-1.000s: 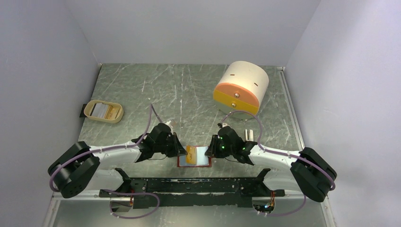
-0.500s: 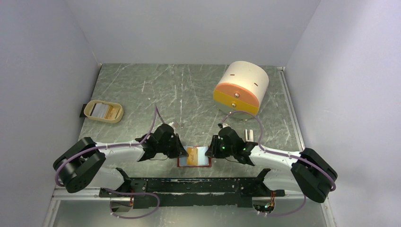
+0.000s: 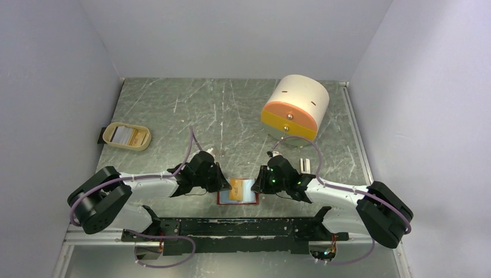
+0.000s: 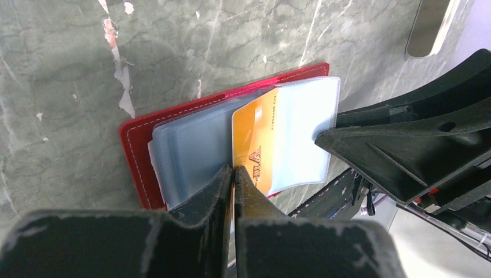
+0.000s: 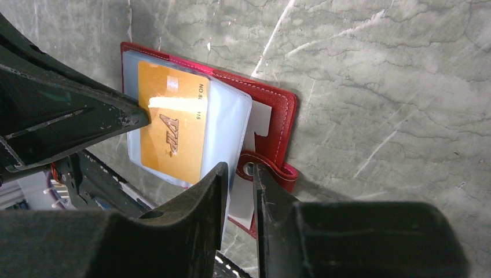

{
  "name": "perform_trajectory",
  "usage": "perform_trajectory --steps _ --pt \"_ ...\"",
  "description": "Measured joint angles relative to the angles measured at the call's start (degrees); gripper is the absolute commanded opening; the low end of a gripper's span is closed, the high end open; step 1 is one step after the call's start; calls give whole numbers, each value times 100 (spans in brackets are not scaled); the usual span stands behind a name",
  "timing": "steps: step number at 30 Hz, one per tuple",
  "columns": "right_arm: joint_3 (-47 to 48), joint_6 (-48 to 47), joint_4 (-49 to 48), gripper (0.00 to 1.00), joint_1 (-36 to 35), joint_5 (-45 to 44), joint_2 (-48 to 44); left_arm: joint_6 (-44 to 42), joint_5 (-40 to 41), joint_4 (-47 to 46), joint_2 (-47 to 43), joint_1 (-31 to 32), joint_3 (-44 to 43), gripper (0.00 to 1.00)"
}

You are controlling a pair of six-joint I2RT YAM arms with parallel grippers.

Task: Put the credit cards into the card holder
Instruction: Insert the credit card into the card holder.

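Near the bottom centre of the top view, low on the grey marbled desk (image 3: 231, 110):

1. Card holder (image 4: 191, 145): red, lying open and flat, pale clear sleeves fanned upward. It sits between the two arm tips. The snap tab shows at its edge in the right wrist view.

2. Gold card (image 4: 255, 139): lies in the open sleeves, partly covered by a clear leaf. One long edge points toward the left pincer.

3. Left pincer (image 4: 233, 169): at the lower middle of its own wrist view, fingers drawn together to a thin slit. The tips are at the edge of the gold card; whether they grip that edge cannot be told.

4. Right pincer (image 5: 238, 171): at the lower middle of its own view, fingers narrow. A pale sleeve edge of the card holder runs between them but is not pinched, with the snap tab just beyond the tips.

5. Beige oval tray (image 3: 107, 136): left side of the top view, well apart from the card holder. Further cards (image 3: 127, 135) lie flat inside it.

6. Cream-and-orange cylinder (image 3: 295, 104): upper right of the top view, on its side, with the orange face toward the arms.
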State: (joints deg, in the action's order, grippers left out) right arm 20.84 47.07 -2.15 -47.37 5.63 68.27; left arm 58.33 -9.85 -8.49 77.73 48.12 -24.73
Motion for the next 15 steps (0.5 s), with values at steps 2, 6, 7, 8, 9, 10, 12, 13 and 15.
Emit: perform_trajectory --steps 2,6,7,8,9,10,12,13,15 --pt "-2 0 -7 27 0 2 0 2 2 -68 48 9 0 9" --pt "-2 0 -11 27 0 11 0 -2 15 -28 90 26 -72 9" --pt "-2 0 -11 27 0 11 0 -4 26 2 83 31 -87 9" --pt "-2 0 -11 27 0 11 0 -7 48 59 55 37 -101 9" --pt "-2 0 -11 27 0 11 0 -9 70 118 11 39 -103 9" --pt "-4 0 -13 27 0 11 0 -11 98 195 -59 42 -103 9" --pt "-7 0 -17 27 0 13 -2 -26 173 323 -227 46 -103 9" --pt "-7 0 -17 27 0 15 -2 -31 205 363 -293 46 -103 9" --pt "-7 0 -17 27 0 15 -2 -48 234 407 -374 46 -103 9"
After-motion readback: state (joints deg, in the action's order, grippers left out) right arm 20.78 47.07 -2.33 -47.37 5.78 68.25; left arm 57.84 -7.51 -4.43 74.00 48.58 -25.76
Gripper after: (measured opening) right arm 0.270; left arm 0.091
